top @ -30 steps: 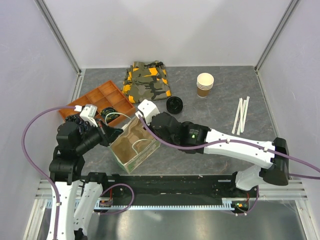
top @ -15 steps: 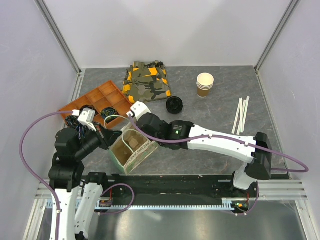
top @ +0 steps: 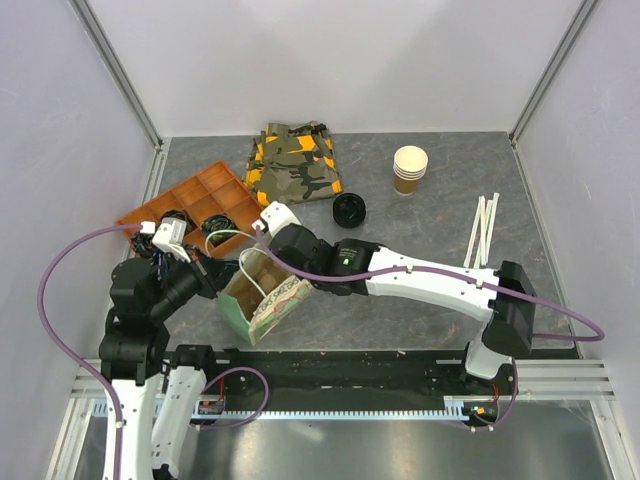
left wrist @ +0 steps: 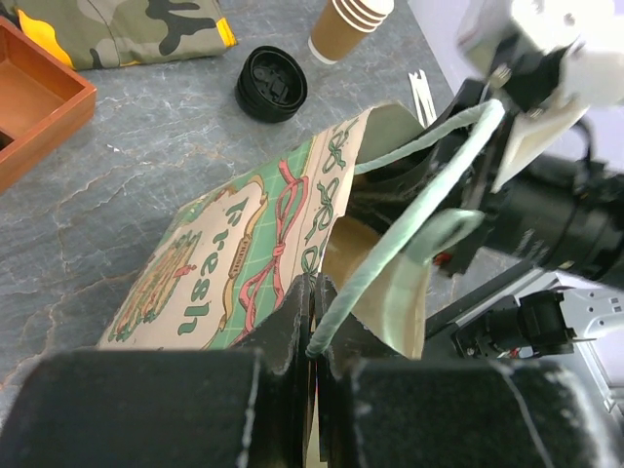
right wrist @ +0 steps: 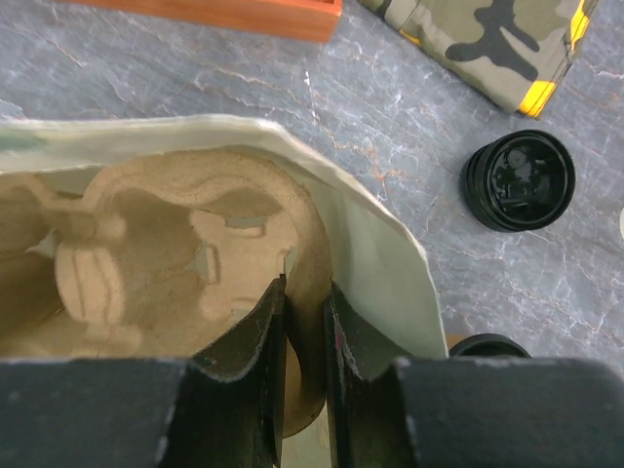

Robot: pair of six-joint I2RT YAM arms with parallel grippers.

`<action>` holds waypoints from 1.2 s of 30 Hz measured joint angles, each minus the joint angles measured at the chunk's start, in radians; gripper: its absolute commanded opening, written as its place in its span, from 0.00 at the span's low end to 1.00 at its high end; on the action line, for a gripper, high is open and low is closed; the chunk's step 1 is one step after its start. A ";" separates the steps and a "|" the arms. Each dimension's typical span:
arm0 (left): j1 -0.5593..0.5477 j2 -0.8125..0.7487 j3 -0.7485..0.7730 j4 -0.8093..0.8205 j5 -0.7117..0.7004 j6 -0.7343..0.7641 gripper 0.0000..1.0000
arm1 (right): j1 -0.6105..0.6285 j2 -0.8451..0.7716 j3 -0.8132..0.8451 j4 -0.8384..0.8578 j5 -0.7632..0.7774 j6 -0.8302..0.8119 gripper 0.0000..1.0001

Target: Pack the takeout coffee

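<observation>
The printed paper bag (top: pixel 272 304) stands on the grey table, mouth open upward. My left gripper (top: pixel 216 284) is shut on the bag's rim by its green cord handle (left wrist: pixel 317 292). My right gripper (top: pixel 260 260) reaches into the bag's mouth and is shut on the rim of a brown pulp cup carrier (right wrist: pixel 156 253), with the bag's wall (right wrist: pixel 382 263) beside it. A black round rim with some brown beside it (right wrist: pixel 487 343) peeks at the bottom edge of the right wrist view. I cannot tell whether it is the takeout coffee, which shows nowhere else.
A loose black lid (top: pixel 350 209) lies behind the bag. A stack of lidless paper cups (top: pixel 410 170) stands at the back. A camouflage cloth (top: pixel 293 162) lies at the back left, an orange compartment tray (top: pixel 190 198) at the left, white straws (top: pixel 483 230) at the right.
My right gripper has moved down into the bag with the carrier. The bag is about where it was, and my left gripper has hardly moved.
</observation>
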State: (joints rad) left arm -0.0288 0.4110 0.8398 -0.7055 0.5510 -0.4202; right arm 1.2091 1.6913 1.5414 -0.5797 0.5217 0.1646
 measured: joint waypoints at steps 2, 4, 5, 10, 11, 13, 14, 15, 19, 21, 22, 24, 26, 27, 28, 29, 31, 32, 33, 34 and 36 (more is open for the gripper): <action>0.002 -0.002 -0.008 0.006 0.001 -0.007 0.02 | 0.001 0.001 -0.024 0.019 0.002 -0.004 0.00; 0.002 -0.003 -0.015 0.008 0.002 -0.013 0.02 | 0.001 0.010 -0.029 0.034 0.010 -0.006 0.00; 0.002 -0.003 -0.018 0.008 0.001 -0.015 0.02 | 0.001 0.015 -0.029 0.045 0.015 -0.008 0.00; 0.006 -0.002 -0.044 0.017 -0.001 -0.027 0.02 | 0.002 0.024 -0.066 0.094 0.034 -0.011 0.00; 0.008 -0.001 -0.050 0.017 -0.002 -0.031 0.02 | 0.002 0.025 -0.079 0.104 0.034 -0.011 0.00; 0.011 0.004 -0.055 0.016 -0.007 -0.035 0.02 | 0.003 0.026 -0.100 0.117 0.032 -0.013 0.00; 0.012 0.007 -0.055 0.015 -0.009 -0.036 0.02 | 0.003 0.026 -0.110 0.123 0.026 -0.015 0.00; 0.013 0.009 -0.054 0.014 -0.009 -0.036 0.02 | 0.003 0.025 -0.113 0.126 0.019 -0.017 0.00; 0.013 0.010 -0.047 0.005 0.003 -0.035 0.02 | 0.003 0.005 -0.118 0.146 -0.033 -0.049 0.00; 0.013 0.006 -0.043 0.005 0.017 -0.034 0.02 | 0.003 -0.014 -0.116 0.149 -0.060 -0.061 0.00; 0.013 0.005 -0.042 0.005 0.025 -0.033 0.02 | 0.004 -0.025 -0.111 0.148 -0.072 -0.066 0.00; 0.013 -0.002 -0.037 0.006 0.040 -0.030 0.02 | 0.005 -0.051 -0.090 0.141 -0.111 -0.084 0.00; 0.014 -0.008 -0.031 0.007 0.052 -0.024 0.02 | 0.005 -0.075 -0.069 0.134 -0.138 -0.095 0.00; 0.014 -0.011 -0.027 0.006 0.055 -0.018 0.02 | 0.005 -0.089 -0.051 0.119 -0.150 -0.103 0.00; 0.014 -0.011 -0.023 0.006 0.056 -0.010 0.02 | 0.005 -0.097 -0.041 0.113 -0.155 -0.109 0.00; 0.014 -0.011 -0.019 0.006 0.057 -0.003 0.02 | 0.004 -0.108 -0.025 0.093 -0.160 -0.117 0.00; 0.016 -0.016 -0.016 0.006 0.060 0.015 0.02 | 0.001 -0.122 -0.006 0.069 -0.164 -0.126 0.00; 0.016 -0.020 -0.016 0.006 0.061 0.023 0.02 | -0.001 -0.126 0.005 0.050 -0.165 -0.129 0.00; 0.016 -0.023 -0.016 0.006 0.062 0.030 0.02 | -0.003 -0.126 0.020 0.027 -0.164 -0.128 0.00; 0.016 -0.029 -0.016 0.005 0.062 0.040 0.02 | -0.007 -0.123 0.037 0.005 -0.163 -0.125 0.00; 0.016 -0.037 -0.016 0.006 0.065 0.051 0.02 | -0.016 -0.103 0.091 -0.059 -0.164 -0.109 0.00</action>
State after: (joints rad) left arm -0.0124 0.3740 0.8238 -0.6994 0.6163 -0.3691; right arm 1.1927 1.5887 1.6321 -0.6388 0.3580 0.0555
